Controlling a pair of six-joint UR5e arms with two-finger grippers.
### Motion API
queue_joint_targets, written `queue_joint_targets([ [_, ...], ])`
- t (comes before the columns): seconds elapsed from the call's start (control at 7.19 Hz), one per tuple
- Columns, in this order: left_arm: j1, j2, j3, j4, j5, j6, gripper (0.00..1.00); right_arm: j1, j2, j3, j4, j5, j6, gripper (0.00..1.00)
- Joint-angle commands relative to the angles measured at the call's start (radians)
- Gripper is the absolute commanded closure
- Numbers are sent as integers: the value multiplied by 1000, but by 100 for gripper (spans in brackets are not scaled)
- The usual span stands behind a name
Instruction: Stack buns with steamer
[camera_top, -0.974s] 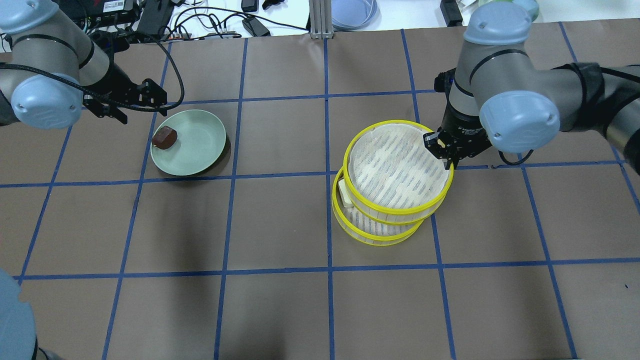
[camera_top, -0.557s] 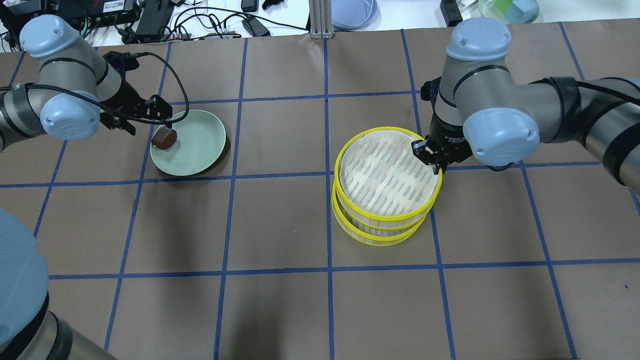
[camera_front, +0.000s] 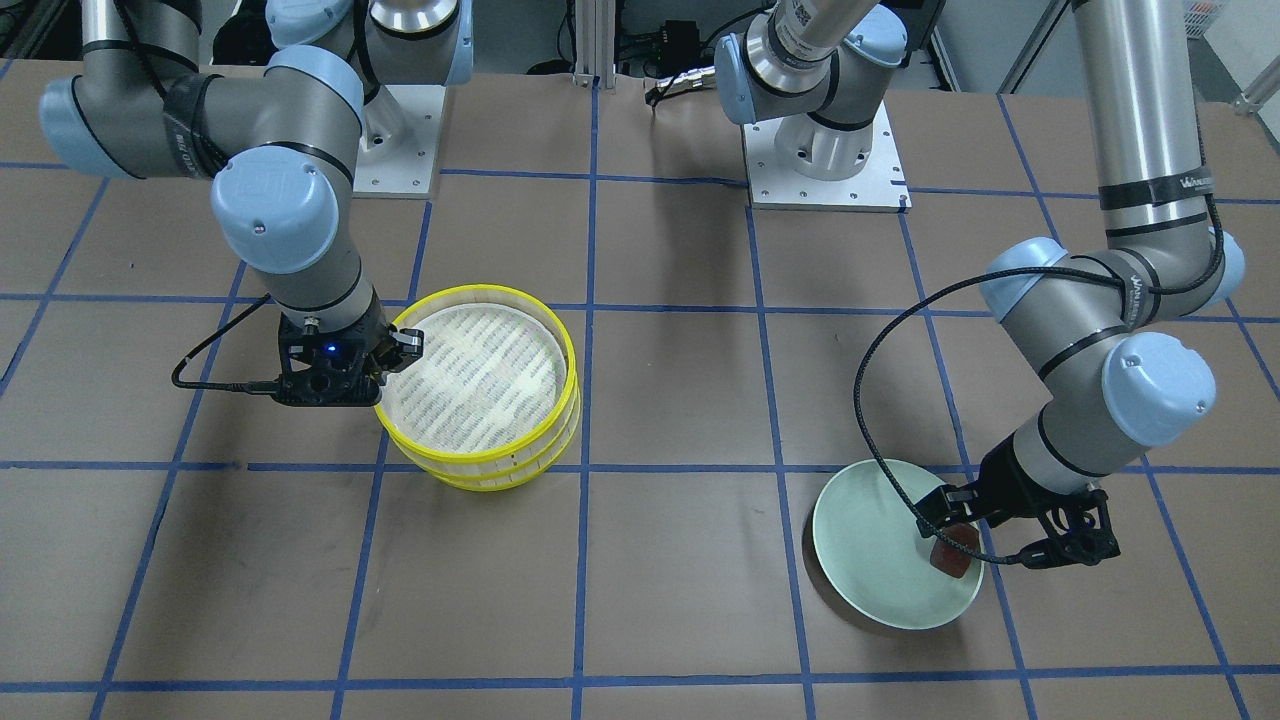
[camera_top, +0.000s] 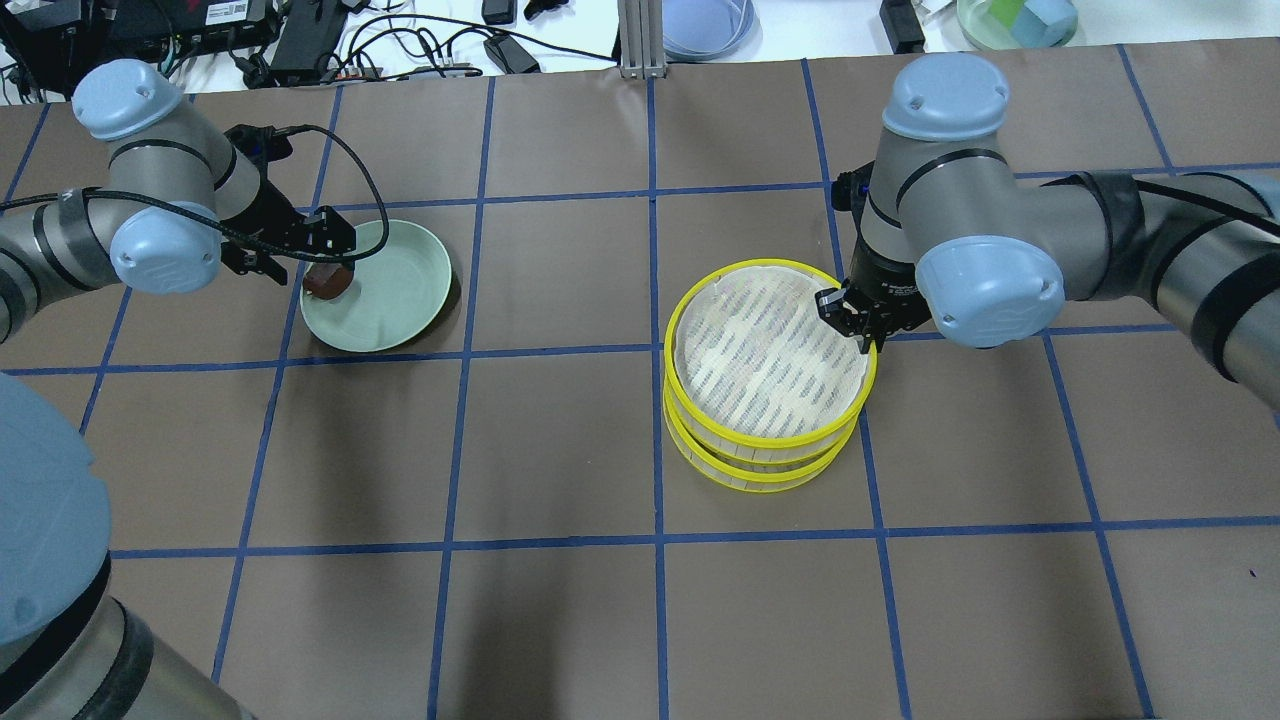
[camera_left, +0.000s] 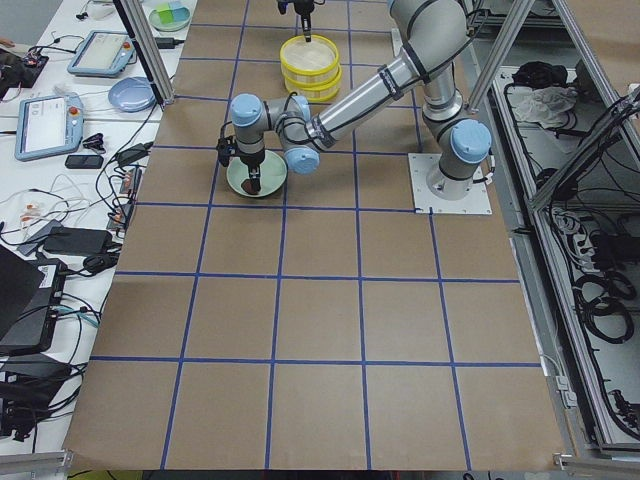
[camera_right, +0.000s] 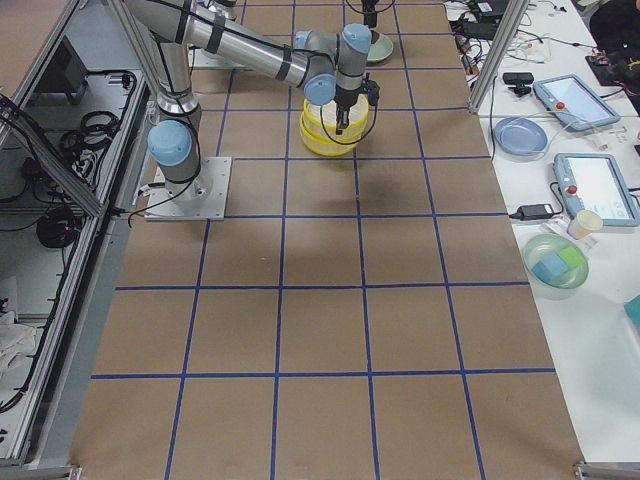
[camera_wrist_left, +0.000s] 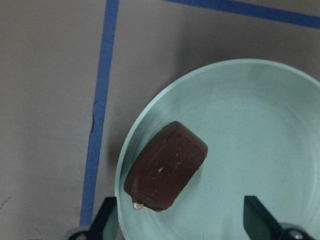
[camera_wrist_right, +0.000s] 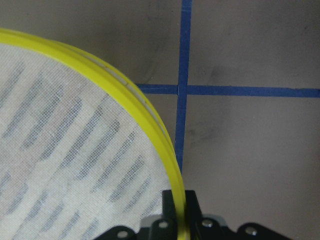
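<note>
Two yellow-rimmed steamer tiers stand stacked right of centre: the top tier sits squarely on the lower tier. My right gripper is shut on the top tier's rim. The cream bun is hidden under the top tier. The dark brown bun lies at the edge of the pale green plate. My left gripper is open, its fingers astride the brown bun just above it.
A white bench with cables, a blue dish and a green bowl runs along the table's far edge. Blue tape lines grid the brown table top. The left wrist cable loops over the plate's far side.
My right gripper carried the top tier left and down onto the lower tier, covering the cream bun. My left gripper moved right and down over the brown bun on the plate.
</note>
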Motion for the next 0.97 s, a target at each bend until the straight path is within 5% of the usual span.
queue_joint_targets([
  [0.0,0,-17,1,24,4,0,36,13,-2,0,0,-6,-1,100],
  [0.14,0,-30,1,41,4,0,37,13,-5,2,0,-6,-2,100],
  [0.28,0,-33,1,57,4,1,48,13,-3,2,0,-4,-37,100],
  [0.42,0,-37,1,64,5,9,75,13,-2,0,0,-6,-41,100],
  [0.56,0,-37,1,81,5,14,88,13,0,0,0,-7,-42,100],
  [0.83,0,-37,12,89,5,23,100,13,0,2,0,-10,-44,100],
])
